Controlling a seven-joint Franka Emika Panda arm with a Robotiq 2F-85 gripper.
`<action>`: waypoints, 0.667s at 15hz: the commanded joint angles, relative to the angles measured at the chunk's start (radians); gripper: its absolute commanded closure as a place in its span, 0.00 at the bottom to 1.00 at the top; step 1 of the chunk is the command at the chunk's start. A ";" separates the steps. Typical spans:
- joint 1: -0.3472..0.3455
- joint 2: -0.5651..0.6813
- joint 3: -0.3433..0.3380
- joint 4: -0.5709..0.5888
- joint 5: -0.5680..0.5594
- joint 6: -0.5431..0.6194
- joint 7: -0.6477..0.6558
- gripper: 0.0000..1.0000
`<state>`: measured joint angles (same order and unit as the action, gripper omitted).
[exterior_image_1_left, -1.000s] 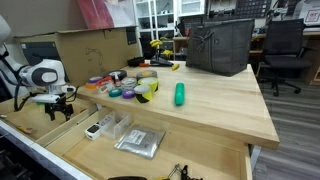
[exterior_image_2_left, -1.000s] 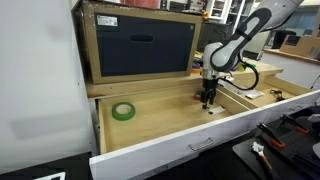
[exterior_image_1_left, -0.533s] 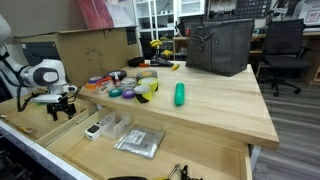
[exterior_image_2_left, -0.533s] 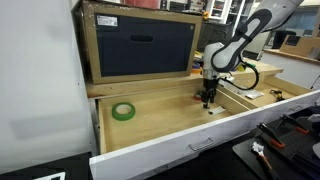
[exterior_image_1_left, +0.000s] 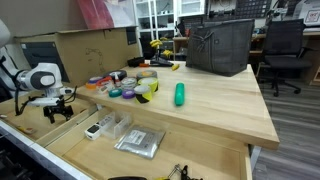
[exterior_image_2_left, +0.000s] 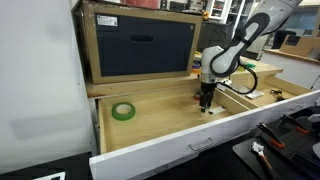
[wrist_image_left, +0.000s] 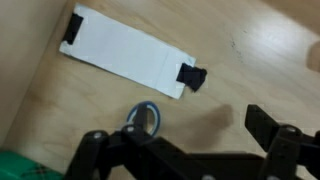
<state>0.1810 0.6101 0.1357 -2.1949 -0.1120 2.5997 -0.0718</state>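
I hover my end effector (exterior_image_2_left: 206, 104) low inside the open drawer (exterior_image_2_left: 160, 122), fingers spread wide and the small blue ring (wrist_image_left: 143, 117) on the drawer floor sits at the tip of the left one, just beside a white strip (wrist_image_left: 125, 57).

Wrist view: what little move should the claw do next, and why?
Probably ease straight down. The gripper is open, and the small blue-rimmed round thing lies on the wooden drawer floor just ahead of it, ungripped; the white strip with black ends lies farther off.
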 joint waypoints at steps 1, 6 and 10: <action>0.028 -0.020 -0.013 -0.048 -0.025 0.075 0.018 0.00; 0.044 -0.011 -0.027 -0.068 -0.047 0.131 0.021 0.00; 0.064 0.011 -0.045 -0.067 -0.076 0.147 0.024 0.28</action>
<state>0.2174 0.6107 0.1139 -2.2440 -0.1588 2.7086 -0.0707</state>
